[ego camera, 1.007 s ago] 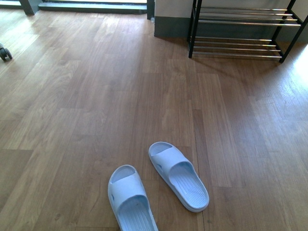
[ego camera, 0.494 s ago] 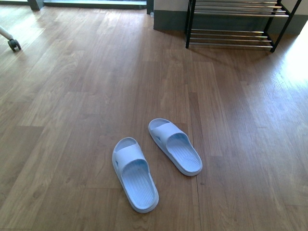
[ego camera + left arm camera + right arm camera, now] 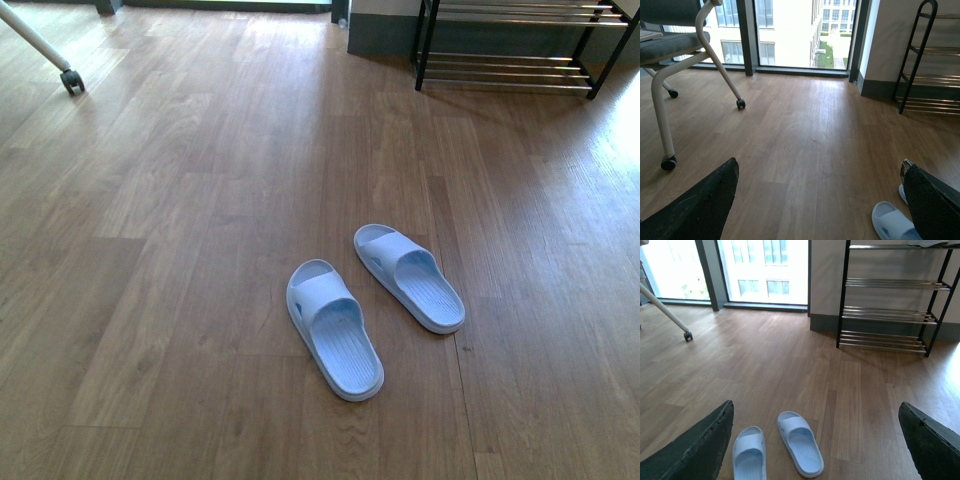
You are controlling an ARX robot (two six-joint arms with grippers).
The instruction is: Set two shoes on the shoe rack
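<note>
My left gripper (image 3: 819,167) and right gripper (image 3: 816,407) gape wide, empty. No grey knit sneakers in sight; black chrome-barred shoe rack (image 3: 500,72) far right. Risk: I grab the pale blue slide slippers (image 3: 335,340) instead.

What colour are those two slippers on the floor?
Both slippers are pale blue all over. The front view shows them best.

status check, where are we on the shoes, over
Left end effector open, empty; right end effector same. Shoe rack ahead, lower tiers bare; sneakers not in sight. Pale blue slippers lie short of it.
</note>
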